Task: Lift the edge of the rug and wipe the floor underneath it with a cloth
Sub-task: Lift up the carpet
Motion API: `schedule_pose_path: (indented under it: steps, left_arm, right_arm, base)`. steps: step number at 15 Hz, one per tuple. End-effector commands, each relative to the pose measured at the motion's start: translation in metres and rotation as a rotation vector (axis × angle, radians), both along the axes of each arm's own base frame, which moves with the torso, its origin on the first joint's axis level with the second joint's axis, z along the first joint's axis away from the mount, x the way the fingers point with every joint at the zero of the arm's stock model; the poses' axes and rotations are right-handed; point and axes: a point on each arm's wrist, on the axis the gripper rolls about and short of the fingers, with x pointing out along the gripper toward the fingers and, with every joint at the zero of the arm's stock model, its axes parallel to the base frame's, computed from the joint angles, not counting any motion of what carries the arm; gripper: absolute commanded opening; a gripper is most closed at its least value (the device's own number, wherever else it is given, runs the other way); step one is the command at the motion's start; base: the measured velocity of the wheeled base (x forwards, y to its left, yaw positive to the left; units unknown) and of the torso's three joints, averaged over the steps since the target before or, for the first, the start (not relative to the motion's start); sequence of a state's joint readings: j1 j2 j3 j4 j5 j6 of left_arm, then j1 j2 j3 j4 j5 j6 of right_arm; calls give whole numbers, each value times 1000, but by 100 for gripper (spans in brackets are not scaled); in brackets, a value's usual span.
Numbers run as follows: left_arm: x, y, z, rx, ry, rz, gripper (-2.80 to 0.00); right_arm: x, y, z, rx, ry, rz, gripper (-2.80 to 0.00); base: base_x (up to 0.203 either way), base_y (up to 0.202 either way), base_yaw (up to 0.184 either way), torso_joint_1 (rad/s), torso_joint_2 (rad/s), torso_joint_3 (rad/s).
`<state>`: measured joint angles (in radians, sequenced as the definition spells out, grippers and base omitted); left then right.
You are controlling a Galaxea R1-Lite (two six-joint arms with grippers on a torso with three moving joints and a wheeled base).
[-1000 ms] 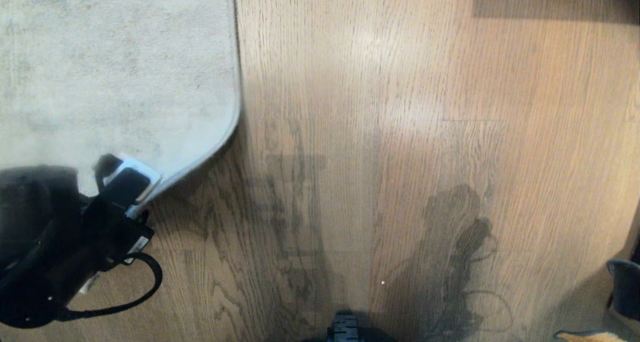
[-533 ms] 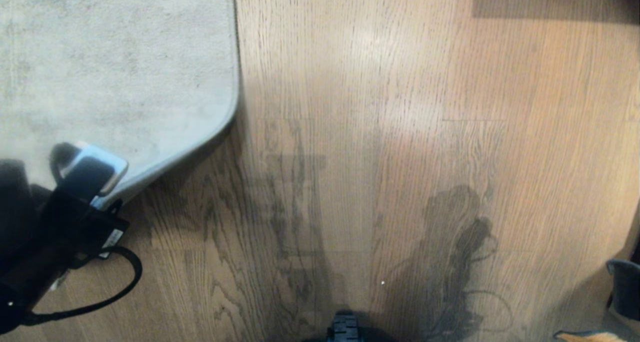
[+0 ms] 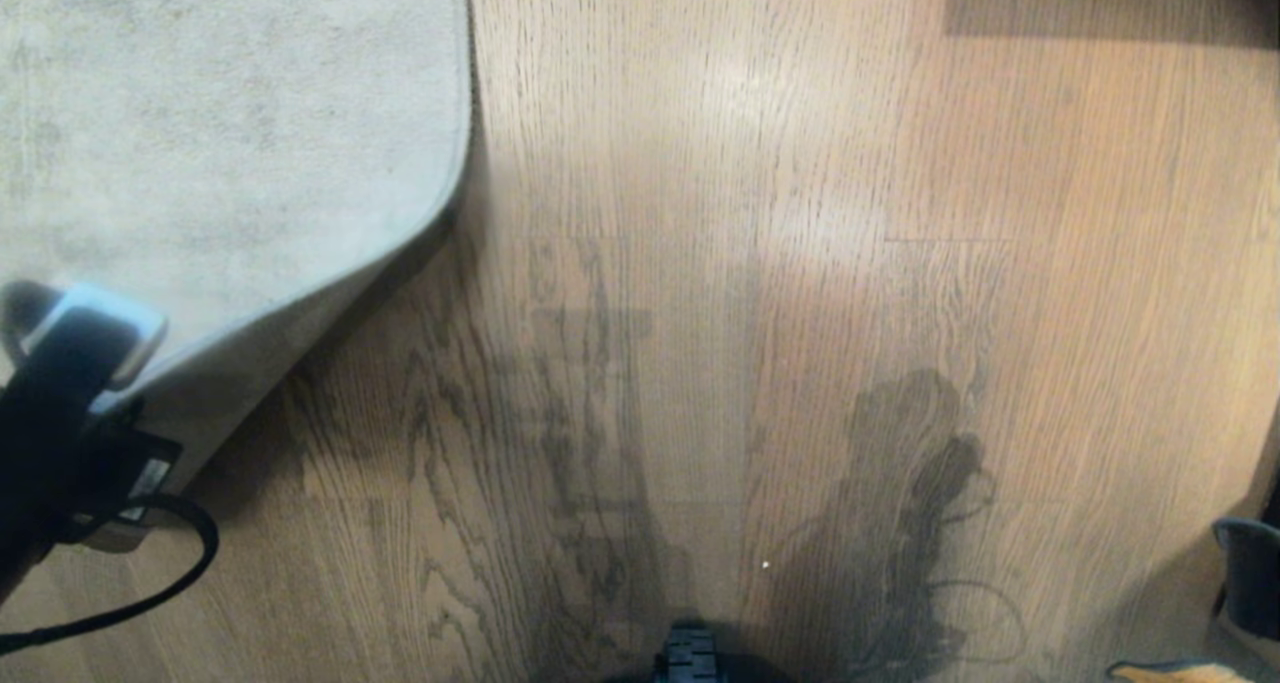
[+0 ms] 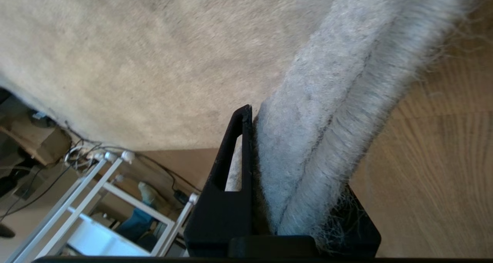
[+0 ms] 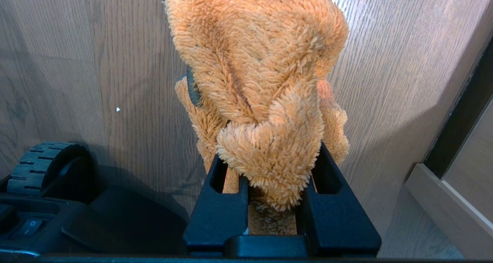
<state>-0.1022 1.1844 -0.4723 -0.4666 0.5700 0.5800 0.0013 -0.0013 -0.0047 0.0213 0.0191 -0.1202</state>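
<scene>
The pale grey rug (image 3: 230, 133) covers the upper left of the head view. My left gripper (image 3: 95, 348) is at the left border, shut on the rug edge (image 3: 300, 313), which is raised off the floor (image 3: 760, 293) and curls over its own shadow. In the left wrist view the bound rug edge (image 4: 327, 113) runs between the black fingers (image 4: 231, 170) of the left gripper (image 4: 296, 178). My right gripper (image 5: 271, 178) hangs low at the right, shut on the fuzzy orange cloth (image 5: 254, 62). A tip of the cloth (image 3: 1180, 673) shows at the bottom right of the head view.
The robot base's wheel (image 5: 38, 166) is beside the right gripper, and its front (image 3: 690, 658) shows at the bottom of the head view. A pale skirting or furniture edge (image 5: 454, 193) stands at the right. A white metal frame (image 4: 96, 186) stands beyond the rug.
The left gripper has closed on the rug edge and moved left with it. The rug corner has risen and peeled back, baring more floor. The right arm has stayed still.
</scene>
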Motion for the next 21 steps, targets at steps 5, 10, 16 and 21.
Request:
schedule_pose_path:
  steps: [5, 10, 16, 21]
  left_arm:
    - [-3, 4, 0, -27, -18, 26, -280]
    - [0, 8, 2, -52, -28, 55, -280]
    - [7, 14, 15, -142, -30, 33, -280]
    - [8, 31, 25, -200, -16, -20, -280]
  right_arm:
    - [0, 0, 0, -1, 1, 1, -280]
    - [0, 0, 0, -1, 1, 1, -280]
    - [0, 0, 0, -2, 1, 1, -280]
    - [0, 0, 0, -1, 1, 1, -280]
  base:
    - [0, 0, 0, 0, 0, 0]
    - [0, 0, 0, 0, 0, 0]
    - [0, 0, 0, 0, 0, 0]
    - [0, 0, 0, 0, 0, 0]
